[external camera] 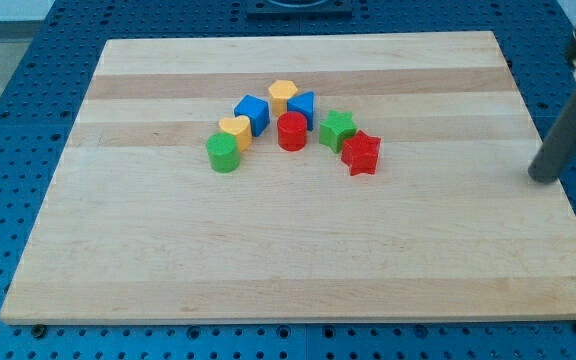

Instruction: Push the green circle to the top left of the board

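The green circle [223,153] stands on the wooden board [298,250], at the left end of a cluster of blocks left of the board's middle. It touches a yellow block [235,130] at its upper right. My tip [542,178] is at the board's right edge, far to the right of the green circle and of all the blocks, touching none.
The cluster also holds a blue cube [252,113], a yellow hexagon [283,95], a second blue block [302,104], a red cylinder [291,131], a green star [337,130] and a red star [361,153]. A blue perforated table [8,120] surrounds the board.
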{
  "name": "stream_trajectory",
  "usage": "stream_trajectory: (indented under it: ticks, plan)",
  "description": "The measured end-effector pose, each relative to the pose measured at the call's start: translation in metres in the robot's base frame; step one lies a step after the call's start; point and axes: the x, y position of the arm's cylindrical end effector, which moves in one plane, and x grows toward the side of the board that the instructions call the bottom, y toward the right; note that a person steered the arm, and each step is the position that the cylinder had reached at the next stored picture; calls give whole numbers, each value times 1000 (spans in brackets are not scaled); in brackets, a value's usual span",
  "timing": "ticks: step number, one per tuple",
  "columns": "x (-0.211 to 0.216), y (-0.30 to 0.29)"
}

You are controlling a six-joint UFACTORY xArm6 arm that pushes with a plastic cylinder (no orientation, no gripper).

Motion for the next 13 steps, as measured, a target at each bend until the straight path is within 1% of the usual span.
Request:
stream_trajectory:
  ticks: [1, 3, 4, 5, 6, 7, 8, 9, 10, 11, 12, 13]
  plan:
    - [24, -50]
    - [17, -222]
    - [-18, -298]
    - [-48, -362]
    - [-49, -396]
    - [-62, -432]
    - [-90, -451]
    - [-92, -451]
    - [-49, -434]
    - [-44, -391]
    - [-68, -378]
    - [-117, -419]
